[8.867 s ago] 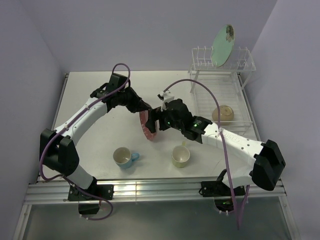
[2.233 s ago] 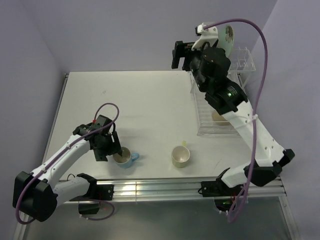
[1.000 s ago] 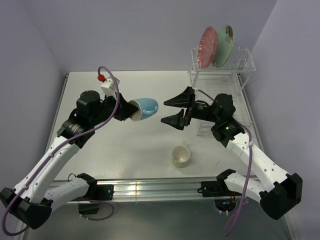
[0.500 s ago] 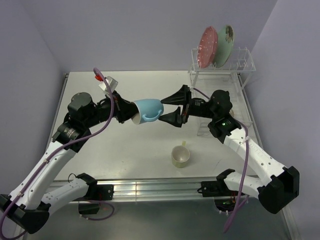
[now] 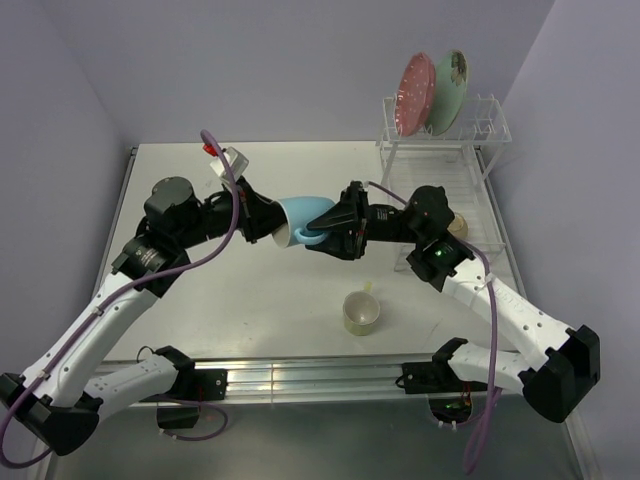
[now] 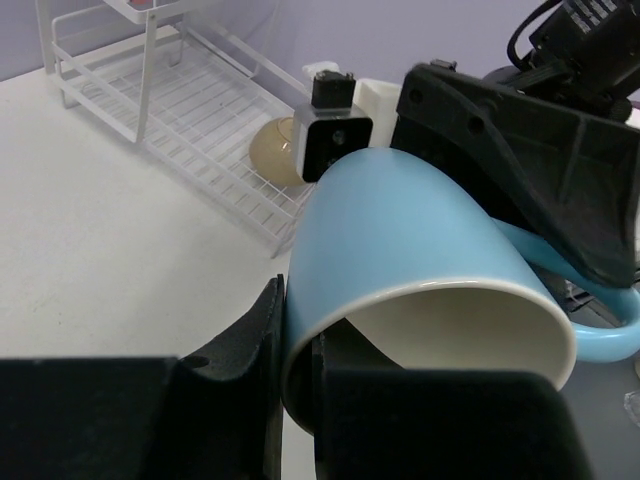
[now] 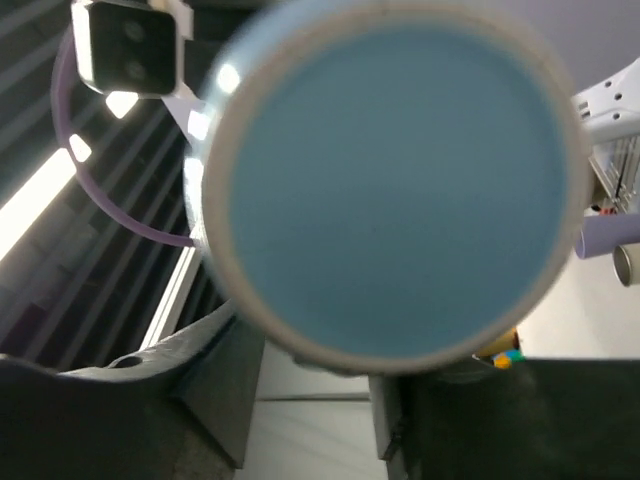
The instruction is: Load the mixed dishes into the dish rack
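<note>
The blue mug (image 5: 296, 214) hangs on its side above the table's middle, between the two arms. My left gripper (image 5: 266, 221) is shut on its rim, one finger outside the wall and one inside the cream interior (image 6: 300, 345). My right gripper (image 5: 319, 228) has its fingers at the mug's base end by the handle. In the right wrist view the blue base (image 7: 400, 180) fills the frame above the part-closed right gripper (image 7: 315, 395). Whether they press it I cannot tell. The pink plate (image 5: 416, 92) and green plate (image 5: 451, 88) stand in the dish rack (image 5: 440, 178). The cream bowl (image 5: 458, 225) lies in its tray.
A pale yellow-green mug (image 5: 361, 312) stands upright on the table near the front, below the two grippers. The rack fills the back right corner against the wall. The right arm's black finger (image 6: 530, 170) looms over the mug in the left wrist view.
The right gripper has moved left onto the mug's base end and its jaws have narrowed sharply. The left gripper has kept its hold and carried the mug slightly right.
</note>
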`<move>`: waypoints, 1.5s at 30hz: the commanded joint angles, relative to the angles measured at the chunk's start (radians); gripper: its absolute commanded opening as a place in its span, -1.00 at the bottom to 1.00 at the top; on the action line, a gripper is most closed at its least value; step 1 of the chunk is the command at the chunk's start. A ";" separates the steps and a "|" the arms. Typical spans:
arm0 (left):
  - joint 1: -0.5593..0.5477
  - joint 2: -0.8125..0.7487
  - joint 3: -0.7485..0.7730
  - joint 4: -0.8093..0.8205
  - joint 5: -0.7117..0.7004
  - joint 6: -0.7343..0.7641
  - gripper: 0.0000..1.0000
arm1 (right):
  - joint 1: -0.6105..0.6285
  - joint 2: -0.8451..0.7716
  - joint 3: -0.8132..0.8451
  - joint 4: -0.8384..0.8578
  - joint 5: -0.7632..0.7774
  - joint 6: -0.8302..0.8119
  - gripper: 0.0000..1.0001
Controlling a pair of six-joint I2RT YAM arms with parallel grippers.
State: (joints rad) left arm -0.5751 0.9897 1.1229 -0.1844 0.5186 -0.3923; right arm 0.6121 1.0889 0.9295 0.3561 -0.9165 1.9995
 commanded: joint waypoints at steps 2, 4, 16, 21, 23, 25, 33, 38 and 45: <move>-0.026 0.012 0.081 0.097 0.037 0.023 -1.00 | 0.029 -0.009 -0.006 0.087 0.042 0.133 -0.07; -0.028 0.015 0.084 0.091 0.031 0.024 -1.00 | 0.029 -0.009 -0.008 0.084 0.036 0.108 -0.01; -0.028 -0.062 0.101 0.039 0.156 -0.002 -1.00 | 0.017 -0.060 -0.058 -0.063 -0.013 -0.090 0.99; -0.026 -0.095 0.092 0.065 0.198 -0.046 -1.00 | -0.006 -0.060 -0.078 0.052 -0.039 -0.067 0.99; -0.026 -0.100 0.089 0.072 0.210 -0.066 -1.00 | -0.012 -0.054 -0.083 0.105 -0.045 -0.050 0.99; -0.026 -0.100 0.084 0.092 0.219 -0.077 -1.00 | -0.012 -0.046 -0.072 0.138 -0.053 -0.030 0.99; -0.028 -0.094 0.051 0.174 0.256 -0.140 -1.00 | -0.012 0.002 -0.020 0.250 -0.064 0.030 0.99; -0.028 -0.085 0.048 0.203 0.261 -0.140 -1.00 | -0.011 0.005 -0.001 0.234 -0.065 0.025 0.99; -0.028 -0.080 0.025 0.211 0.251 -0.138 -1.00 | -0.008 -0.006 0.012 0.210 -0.055 0.025 0.99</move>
State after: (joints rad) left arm -0.5991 0.9207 1.1412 -0.1081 0.7525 -0.5079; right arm 0.6060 1.0931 0.8925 0.5385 -0.9695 1.9995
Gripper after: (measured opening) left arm 0.139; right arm 0.996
